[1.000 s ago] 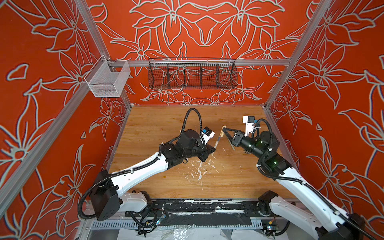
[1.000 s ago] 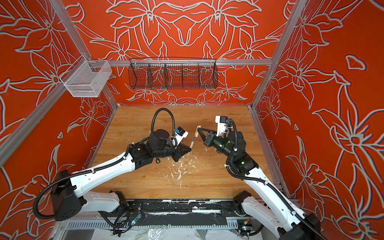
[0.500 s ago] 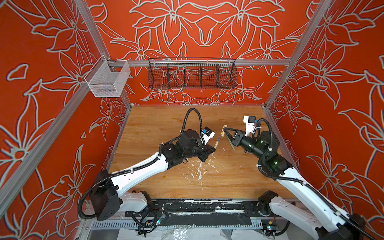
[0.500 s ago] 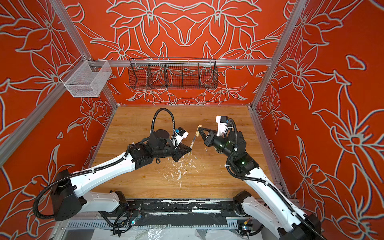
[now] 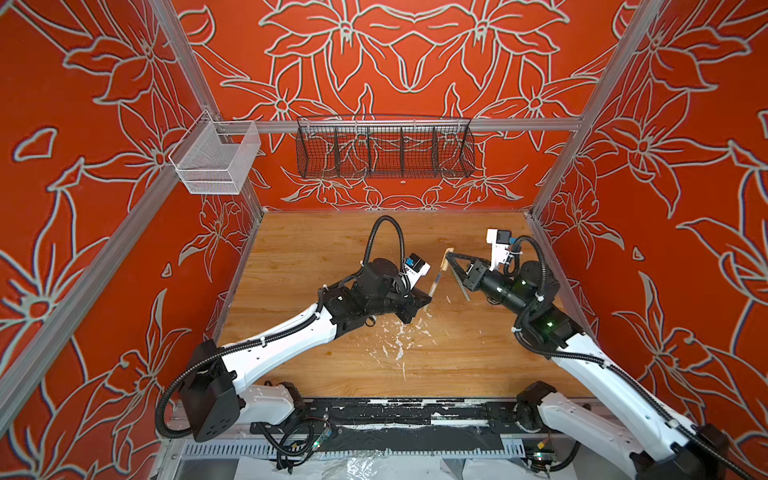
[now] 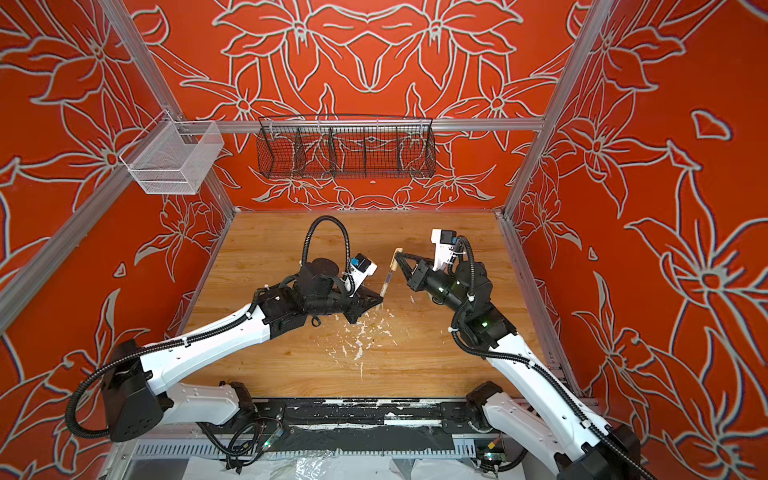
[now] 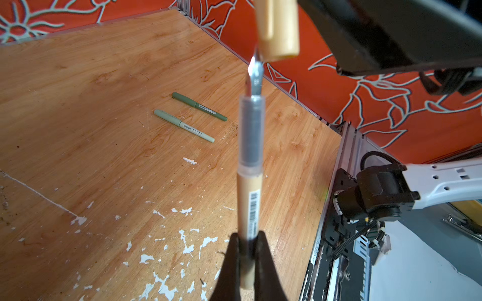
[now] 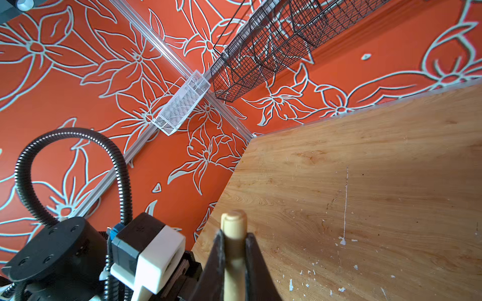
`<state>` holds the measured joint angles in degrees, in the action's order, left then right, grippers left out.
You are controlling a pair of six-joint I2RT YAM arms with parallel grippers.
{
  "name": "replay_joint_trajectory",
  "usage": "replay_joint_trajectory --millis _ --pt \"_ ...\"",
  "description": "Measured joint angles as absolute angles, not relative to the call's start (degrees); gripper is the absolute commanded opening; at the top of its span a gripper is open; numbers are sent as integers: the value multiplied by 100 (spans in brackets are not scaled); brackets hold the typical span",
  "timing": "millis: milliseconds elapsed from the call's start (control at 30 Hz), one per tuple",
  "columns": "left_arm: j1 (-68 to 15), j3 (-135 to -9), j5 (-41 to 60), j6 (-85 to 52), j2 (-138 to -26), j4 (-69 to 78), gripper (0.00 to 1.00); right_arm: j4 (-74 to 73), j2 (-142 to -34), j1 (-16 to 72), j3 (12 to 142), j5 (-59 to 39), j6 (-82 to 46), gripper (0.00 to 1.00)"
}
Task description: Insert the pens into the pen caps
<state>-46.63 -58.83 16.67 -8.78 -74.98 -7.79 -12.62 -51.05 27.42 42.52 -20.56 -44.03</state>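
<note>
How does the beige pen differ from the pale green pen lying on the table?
Cap: the beige pen is uncapped, nib bare and close to the mouth of the beige cap; the pale green pen looks capped.
Pose: the beige pen is clamped in the left end effector, raised off the table; the pale green pen lies flat on it.
Shared: slim barrel with a barcode label.

My right pincer [image 8: 234, 238] is clamped on a short beige plastic pen cap [image 8: 234, 221]. Its rounded closed end pokes out past my dark fingers [image 8: 217, 256]; its other end is hidden, probably behind them. Beyond lies the light wooden tabletop [image 8: 365, 195], dotted with white paint flecks [image 8: 342, 241]. Beside me sit a looping black ribbed cable [image 8: 70, 133] and a black-and-white camera block [image 8: 151, 260].
</note>
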Motion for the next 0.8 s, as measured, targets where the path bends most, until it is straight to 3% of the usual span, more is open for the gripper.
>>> replay_joint_trajectory --millis 800 --pt "-4663 -5883 1660 -873 -7496 -790 0 -1227 -5017 2753 4195 -2080 -4416 0"
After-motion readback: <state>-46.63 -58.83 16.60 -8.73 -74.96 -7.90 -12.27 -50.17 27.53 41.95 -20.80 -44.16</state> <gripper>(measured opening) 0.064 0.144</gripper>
